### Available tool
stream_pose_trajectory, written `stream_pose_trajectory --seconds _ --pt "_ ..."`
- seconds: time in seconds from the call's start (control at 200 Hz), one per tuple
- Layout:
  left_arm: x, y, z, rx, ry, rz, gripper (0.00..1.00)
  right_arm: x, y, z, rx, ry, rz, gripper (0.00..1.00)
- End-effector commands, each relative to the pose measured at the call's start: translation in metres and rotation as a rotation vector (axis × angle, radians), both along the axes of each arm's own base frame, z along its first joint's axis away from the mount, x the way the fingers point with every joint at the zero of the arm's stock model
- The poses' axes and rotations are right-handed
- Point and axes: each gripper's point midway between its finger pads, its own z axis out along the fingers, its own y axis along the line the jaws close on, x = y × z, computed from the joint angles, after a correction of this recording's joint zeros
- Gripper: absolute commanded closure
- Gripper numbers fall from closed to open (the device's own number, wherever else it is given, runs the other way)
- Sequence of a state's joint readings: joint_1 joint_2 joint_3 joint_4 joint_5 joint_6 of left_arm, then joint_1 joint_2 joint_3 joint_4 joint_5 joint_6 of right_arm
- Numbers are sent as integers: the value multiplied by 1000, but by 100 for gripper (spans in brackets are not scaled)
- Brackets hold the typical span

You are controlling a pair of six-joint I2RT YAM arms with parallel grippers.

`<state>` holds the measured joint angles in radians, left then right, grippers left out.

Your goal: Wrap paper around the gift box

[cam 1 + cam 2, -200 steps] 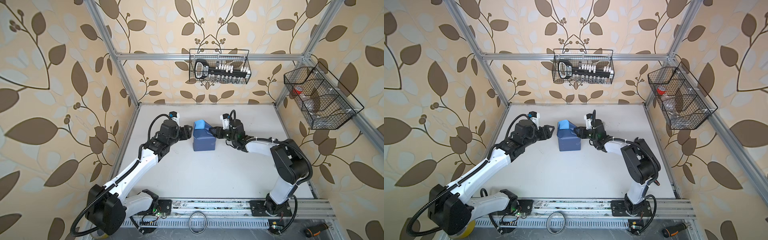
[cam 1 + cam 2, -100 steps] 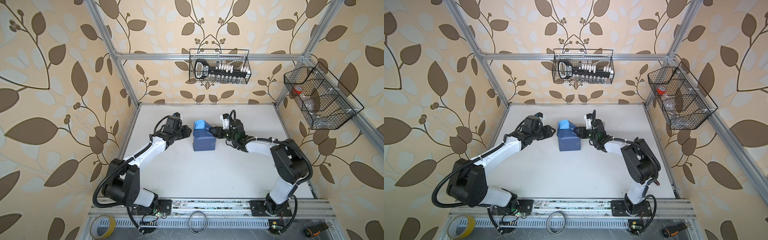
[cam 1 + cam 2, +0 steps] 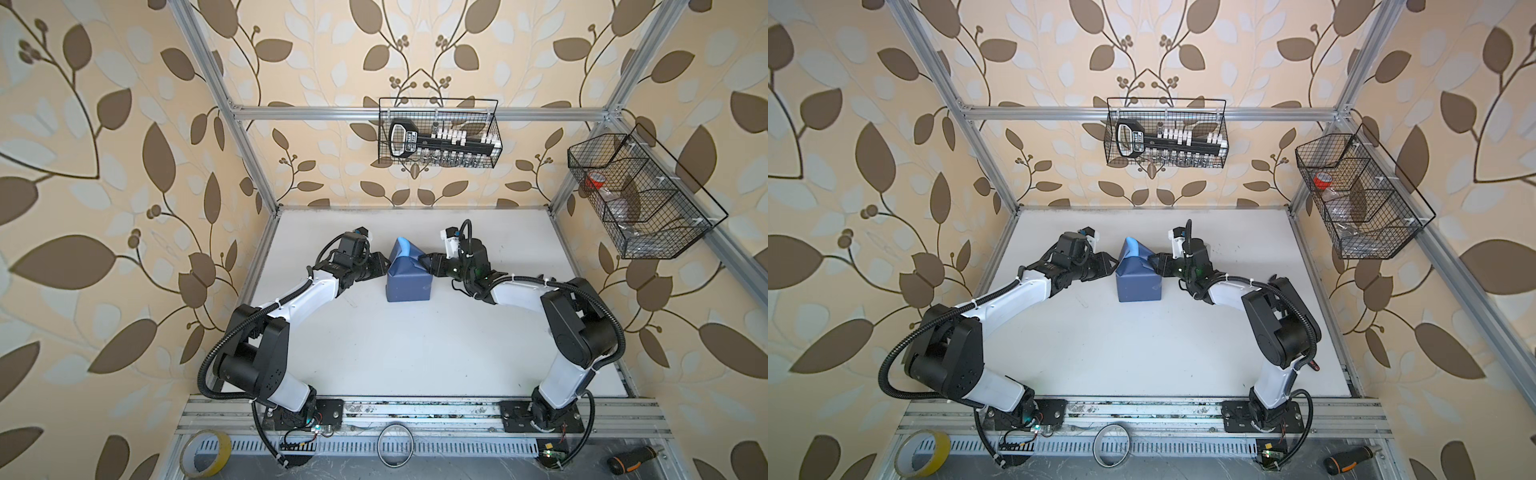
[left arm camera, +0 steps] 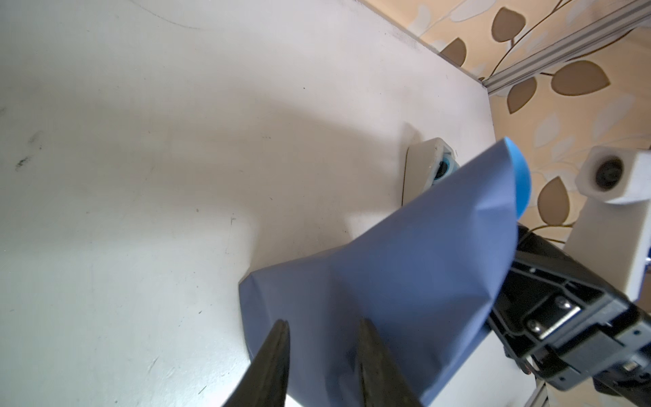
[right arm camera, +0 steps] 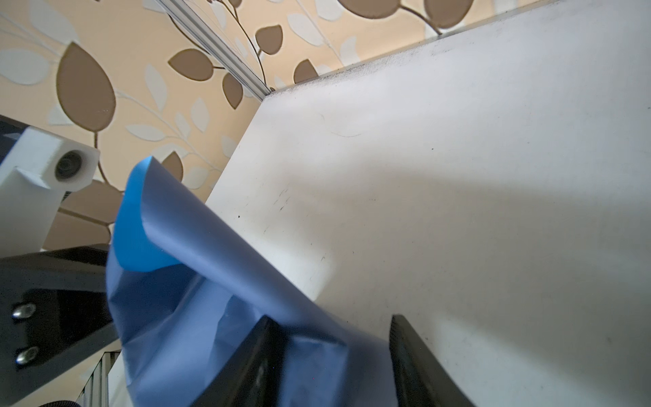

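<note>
Toward the far middle of the white table (image 3: 407, 353), the paper (image 3: 405, 282) sat folded into a slate-blue block over the gift box, which was hidden beneath it. A light-blue flap curled up at the block's far end. The left pincer (image 3: 384, 266) met its left side with jaws apart, and the right pincer (image 3: 426, 262) stood at its right side, jaws also apart, a fold of paper between them.

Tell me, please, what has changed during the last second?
The left arm swung its elbow inward, uncovering the yellow tape roll; the left claw edged slightly closer to the paper. No grasp or release is visible. The right claw kept its place, and the paper's left side was pushed inward.
</note>
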<state>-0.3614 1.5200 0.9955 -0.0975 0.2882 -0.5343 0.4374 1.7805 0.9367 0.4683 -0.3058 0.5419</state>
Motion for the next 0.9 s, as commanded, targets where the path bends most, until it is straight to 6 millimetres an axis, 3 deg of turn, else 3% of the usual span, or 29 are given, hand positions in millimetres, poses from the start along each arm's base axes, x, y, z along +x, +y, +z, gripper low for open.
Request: stream_pose_trajectory --seconds 0.0,0.23,0.595,0.77,0.895 --pt "7 -20 27 -54 -77 -60 62 -15 -14 -46 -104 123 -21 47" --pt "8 -25 30 -55 -94 -97 54 -15 -13 -45 -102 120 -17 47" --pt "13 -21 -10 35 -14 -116 49 -15 -11 -40 -99 107 -2 47" --pt "3 -18 -35 40 29 -118 46 -9 -10 -16 -82 45 29 45" --pt "2 -18 -34 50 26 -133 44 -4 -15 -3 -103 -1 50 43"
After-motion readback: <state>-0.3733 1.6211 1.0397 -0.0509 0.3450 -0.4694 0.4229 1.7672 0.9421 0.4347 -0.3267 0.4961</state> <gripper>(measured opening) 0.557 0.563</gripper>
